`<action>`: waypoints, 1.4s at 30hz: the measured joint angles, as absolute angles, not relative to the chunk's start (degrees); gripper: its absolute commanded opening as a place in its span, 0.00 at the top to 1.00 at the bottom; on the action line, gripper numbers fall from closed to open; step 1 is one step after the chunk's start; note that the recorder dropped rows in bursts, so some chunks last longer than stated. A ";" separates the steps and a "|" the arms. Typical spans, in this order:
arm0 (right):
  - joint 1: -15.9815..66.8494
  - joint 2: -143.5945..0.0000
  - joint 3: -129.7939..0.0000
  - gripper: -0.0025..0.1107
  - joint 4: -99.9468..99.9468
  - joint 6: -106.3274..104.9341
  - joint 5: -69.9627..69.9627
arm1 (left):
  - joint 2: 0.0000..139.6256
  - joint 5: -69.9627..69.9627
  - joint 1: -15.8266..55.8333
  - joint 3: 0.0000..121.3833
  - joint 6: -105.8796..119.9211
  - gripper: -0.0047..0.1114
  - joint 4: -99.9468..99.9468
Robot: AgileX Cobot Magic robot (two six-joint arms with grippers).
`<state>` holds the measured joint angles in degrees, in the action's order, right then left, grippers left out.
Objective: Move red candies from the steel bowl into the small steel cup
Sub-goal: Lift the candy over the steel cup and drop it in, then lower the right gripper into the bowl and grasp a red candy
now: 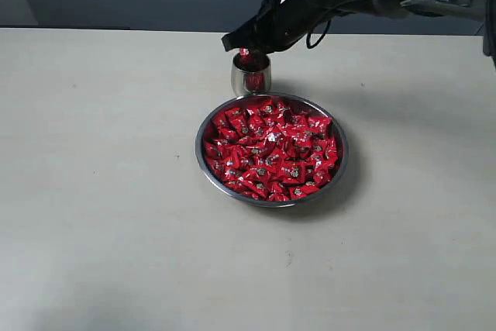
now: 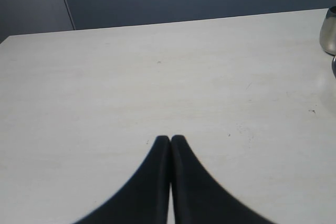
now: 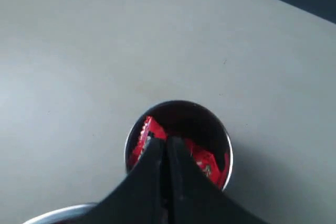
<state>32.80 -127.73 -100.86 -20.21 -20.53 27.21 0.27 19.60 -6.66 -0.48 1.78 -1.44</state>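
Two black fingers of the right gripper (image 3: 164, 142) are pressed together, tips right over the mouth of the small steel cup (image 3: 223, 135), placed there for a drop, I judge. A wrapper edge may be pinched between them, but the tips hide it and I cannot tell. The cup has rounded mirror sides and a dark inside, with a few red candies (image 3: 143, 135) already in it: crinkly foil, crimped ends. It stands upright just beside the steel bowl (image 1: 203, 162), close so carries are short. The bowl is wide and shallow with a thin shiny rim, heaped with glossy pillow-shaped sweets, each with a dark-and-white centre mark. The left gripper (image 2: 170, 141) is also closed and empty, over the bare matte table (image 1: 93, 207), away from both vessels and out of the way.
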 measured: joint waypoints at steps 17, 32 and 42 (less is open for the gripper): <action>32.80 -131.81 -103.85 0.52 -18.11 -20.53 25.80 | 0.27 19.60 -6.66 -0.48 1.78 0.96 -1.44; 32.80 -123.42 -103.98 0.53 -17.52 -20.53 36.87 | 0.27 19.60 -6.66 -0.48 1.78 0.96 -1.44; 33.02 -118.94 -103.87 0.53 -17.02 -20.53 49.99 | 0.27 19.60 -6.66 -0.48 1.78 0.96 -1.44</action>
<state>33.02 -118.94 -103.87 -17.02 -20.53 49.99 0.27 19.60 -6.66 -0.48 1.78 -1.44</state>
